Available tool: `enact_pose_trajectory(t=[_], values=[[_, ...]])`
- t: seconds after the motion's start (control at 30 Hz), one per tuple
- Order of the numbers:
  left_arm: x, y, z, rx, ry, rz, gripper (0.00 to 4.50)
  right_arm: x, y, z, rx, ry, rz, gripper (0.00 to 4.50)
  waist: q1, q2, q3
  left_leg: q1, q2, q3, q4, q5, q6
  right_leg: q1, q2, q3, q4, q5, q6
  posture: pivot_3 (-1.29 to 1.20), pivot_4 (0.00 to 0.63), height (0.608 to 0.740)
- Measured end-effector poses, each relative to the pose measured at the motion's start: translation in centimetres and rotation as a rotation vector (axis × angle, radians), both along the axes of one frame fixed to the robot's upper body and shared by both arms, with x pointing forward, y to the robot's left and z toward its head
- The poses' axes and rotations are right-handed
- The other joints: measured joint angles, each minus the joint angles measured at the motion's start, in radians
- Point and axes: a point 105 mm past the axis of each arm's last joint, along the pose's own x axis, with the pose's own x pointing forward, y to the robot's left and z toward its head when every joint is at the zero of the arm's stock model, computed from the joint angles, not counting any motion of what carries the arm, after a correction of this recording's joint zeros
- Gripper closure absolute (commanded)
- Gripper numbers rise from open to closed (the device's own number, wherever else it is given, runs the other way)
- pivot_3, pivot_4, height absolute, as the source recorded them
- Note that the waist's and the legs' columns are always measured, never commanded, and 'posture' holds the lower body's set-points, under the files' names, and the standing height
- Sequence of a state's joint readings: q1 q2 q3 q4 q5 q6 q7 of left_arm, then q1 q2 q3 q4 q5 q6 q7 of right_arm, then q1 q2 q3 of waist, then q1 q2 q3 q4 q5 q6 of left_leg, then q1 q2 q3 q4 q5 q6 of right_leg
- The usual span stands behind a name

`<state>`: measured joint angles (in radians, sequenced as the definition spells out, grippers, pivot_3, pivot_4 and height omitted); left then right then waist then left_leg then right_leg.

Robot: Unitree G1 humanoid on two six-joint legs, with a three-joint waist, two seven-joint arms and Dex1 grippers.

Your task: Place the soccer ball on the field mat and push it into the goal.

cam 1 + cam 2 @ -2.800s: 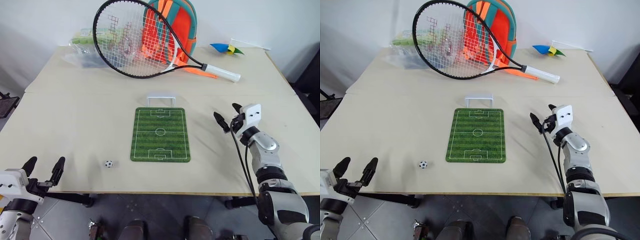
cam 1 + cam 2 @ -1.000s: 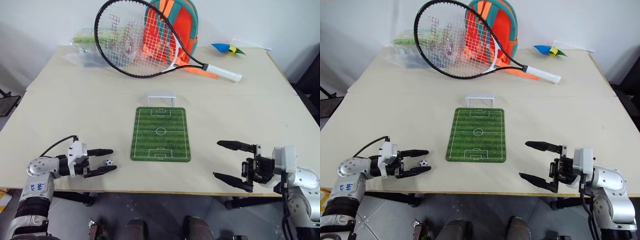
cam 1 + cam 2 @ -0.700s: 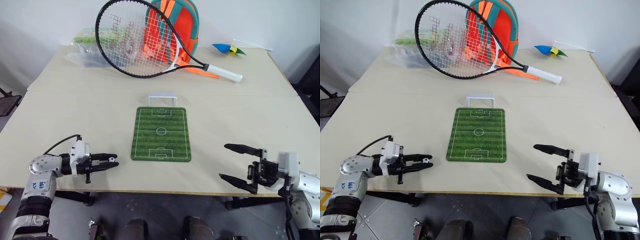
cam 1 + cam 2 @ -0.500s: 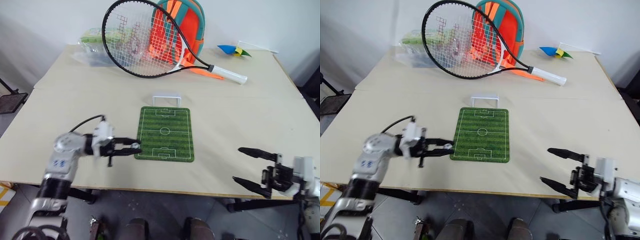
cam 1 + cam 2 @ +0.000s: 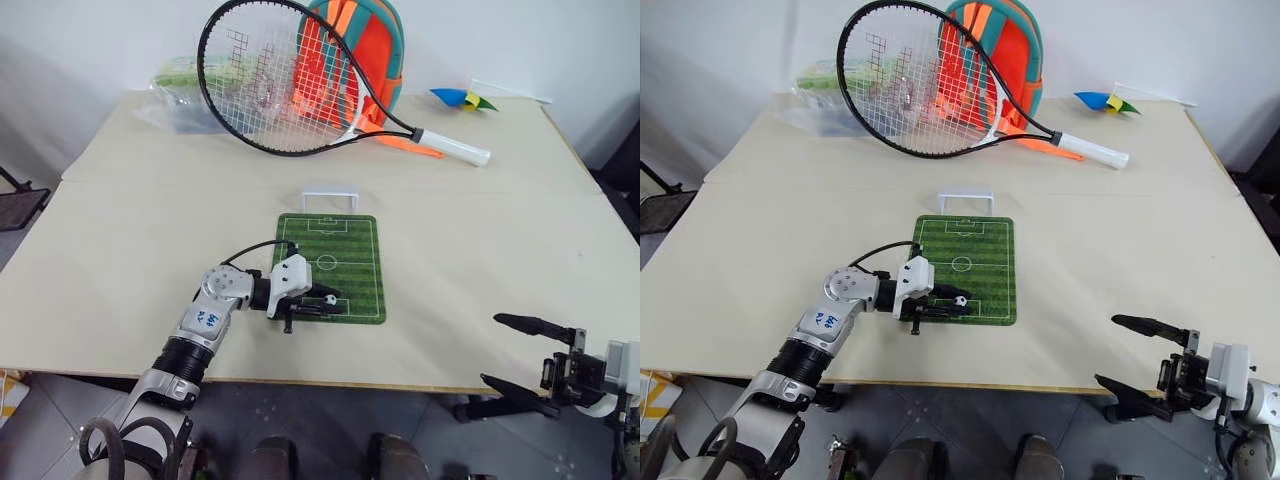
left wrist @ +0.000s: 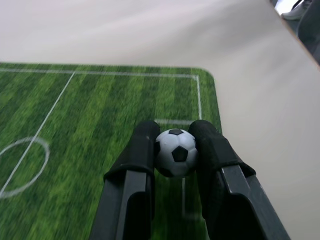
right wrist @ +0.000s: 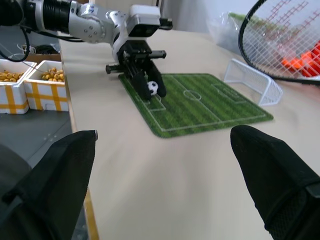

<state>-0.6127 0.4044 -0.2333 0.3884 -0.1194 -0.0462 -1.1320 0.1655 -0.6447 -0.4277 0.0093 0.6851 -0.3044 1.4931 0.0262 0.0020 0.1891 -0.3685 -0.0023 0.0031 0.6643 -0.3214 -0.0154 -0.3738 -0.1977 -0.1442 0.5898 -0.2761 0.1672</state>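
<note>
Fingers of the left gripper (image 6: 176, 150) were clamped on the soccer ball (image 6: 175, 152), holding it over the near end of the field mat (image 5: 345, 262), at about six o'clock from the centre circle. Goal (image 5: 329, 199) stood just beyond the mat's far edge, at twelve o'clock. The right gripper (image 5: 528, 353) hung off the table's near right edge, fingers spread wide and empty

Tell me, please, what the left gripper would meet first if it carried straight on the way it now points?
Probably nothing on the mat: the left gripper, shut on the soccer ball, points across the near end of the field mat toward its right edge. Beyond lies bare table, though its height above the mat is unclear.
</note>
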Motion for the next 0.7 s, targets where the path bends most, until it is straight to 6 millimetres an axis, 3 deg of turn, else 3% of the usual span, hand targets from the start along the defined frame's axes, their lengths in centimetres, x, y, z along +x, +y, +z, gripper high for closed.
enact_pose_trajectory(t=[0.1,0.33,0.53,0.7], values=[[0.0,0.3,0.0,-0.001,0.004,0.004,3.65,0.1,0.2,-0.1,-0.002,0.004,0.000,0.00,0.001,0.000,0.000,0.000,0.000,0.000,0.000,0.000,0.000,0.000,0.000,0.000,0.000,0.000,0.000,0.00,0.150,0.740],[-0.2,-0.2,0.3,-0.033,-0.023,-0.026,1.51,0.3,0.7,-0.6,0.016,0.019,-0.004,0.00,0.000,0.000,0.000,0.000,0.000,0.000,0.000,0.000,0.000,0.000,0.000,0.000,0.000,0.000,0.000,0.00,0.150,0.740],[-0.6,-0.2,0.8,-0.060,-0.032,-0.059,1.51,0.9,1.3,-0.5,0.016,0.013,0.003,0.00,-0.001,0.000,0.000,0.000,0.000,0.000,0.000,0.000,0.000,0.000,0.000,0.000,0.000,0.000,0.000,0.00,0.150,0.740],[-0.6,1.0,2.2,-0.132,-0.048,-0.045,1.51,1.6,1.6,-0.3,0.019,0.009,-0.003,0.00,-0.001,0.000,0.000,0.000,0.000,0.000,0.000,0.000,0.000,0.000,0.000,0.000,0.000,0.000,0.000,0.00,0.150,0.740]])
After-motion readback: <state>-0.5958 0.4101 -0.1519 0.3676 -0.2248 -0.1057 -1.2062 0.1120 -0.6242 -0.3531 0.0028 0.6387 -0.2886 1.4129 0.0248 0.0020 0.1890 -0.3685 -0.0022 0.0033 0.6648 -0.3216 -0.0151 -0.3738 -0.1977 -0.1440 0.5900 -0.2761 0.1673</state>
